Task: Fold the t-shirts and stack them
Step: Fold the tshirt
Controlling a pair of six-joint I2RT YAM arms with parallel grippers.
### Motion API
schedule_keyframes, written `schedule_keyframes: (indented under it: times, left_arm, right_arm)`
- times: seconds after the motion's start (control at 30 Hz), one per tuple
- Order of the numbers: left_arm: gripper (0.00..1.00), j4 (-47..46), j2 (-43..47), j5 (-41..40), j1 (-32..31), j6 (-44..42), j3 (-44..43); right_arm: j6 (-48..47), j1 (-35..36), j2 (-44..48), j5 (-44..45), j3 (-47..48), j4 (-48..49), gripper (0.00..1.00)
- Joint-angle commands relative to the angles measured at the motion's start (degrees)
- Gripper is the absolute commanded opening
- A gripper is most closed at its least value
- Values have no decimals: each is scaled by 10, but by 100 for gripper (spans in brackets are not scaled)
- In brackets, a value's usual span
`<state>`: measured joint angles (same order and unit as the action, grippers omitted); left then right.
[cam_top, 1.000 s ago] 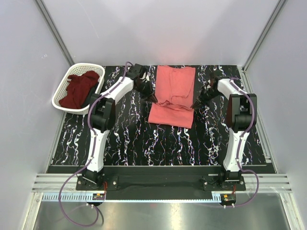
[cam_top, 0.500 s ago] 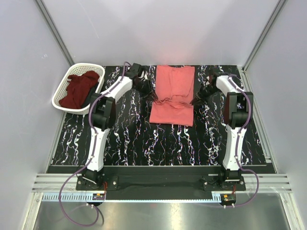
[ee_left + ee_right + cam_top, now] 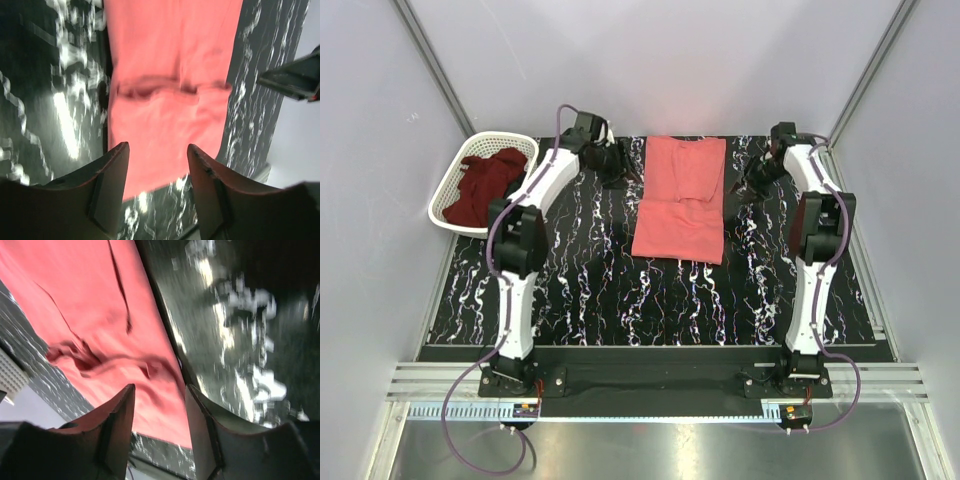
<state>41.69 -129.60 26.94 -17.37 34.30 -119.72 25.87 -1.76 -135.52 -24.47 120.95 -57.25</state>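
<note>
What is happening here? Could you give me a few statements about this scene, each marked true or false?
1. The salmon-pink t-shirt lies on the table between the two arms. True.
2. The dark maroon t-shirt sits bunched in the white basket. True.
3. The basket stands on the robot's right. False: it is at the far left of the table.
4. The left gripper is clamped on the pink shirt. False: its jaws are apart and hold nothing.
5. The right gripper is shut. False: its jaws are also apart, with nothing between them.
</note>
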Motion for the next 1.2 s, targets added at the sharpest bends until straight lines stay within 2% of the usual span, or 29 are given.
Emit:
schedule_keyframes:
  times: [0.0, 0.1, 0.13, 0.2, 0.27, 0.3, 0.37, 0.6, 1.0, 1.17]
  left_arm:
    - [51, -37, 96, 34, -8, -34, 114]
    - [42, -119, 115, 70, -28, -19, 205]
    - [40, -134, 114, 86, -39, -7, 215]
    - [37, -151, 101, 90, -49, 1, 214]
    - [36, -157, 75, 103, -58, 6, 201]
    - [36, -159, 67, 105, -59, 8, 194]
    - [35, -162, 44, 112, -60, 18, 177]
    - [33, -160, 18, 116, -61, 24, 171]
    - [31, -123, 16, 105, -59, 9, 175]
    - [30, -122, 15, 100, -60, 7, 184]
  right_arm:
    - [-6, 43, 88, 1, -74, 17, 50]
    - [14, 66, 120, -24, -148, 63, 38]
    - [21, 69, 126, -41, -178, 79, 25]
    - [29, 77, 121, -45, -189, 104, 21]
    - [27, 78, 113, -43, -184, 106, 24]
    - [16, 78, 102, -27, -176, 98, 32]
    - [-4, 78, 91, -16, -147, 72, 42]
    - [-99, 78, 85, 64, -106, 43, 53]
    - [-128, 78, 24, 71, -60, 36, 51]
    - [-133, 83, 12, 77, -43, 28, 47]
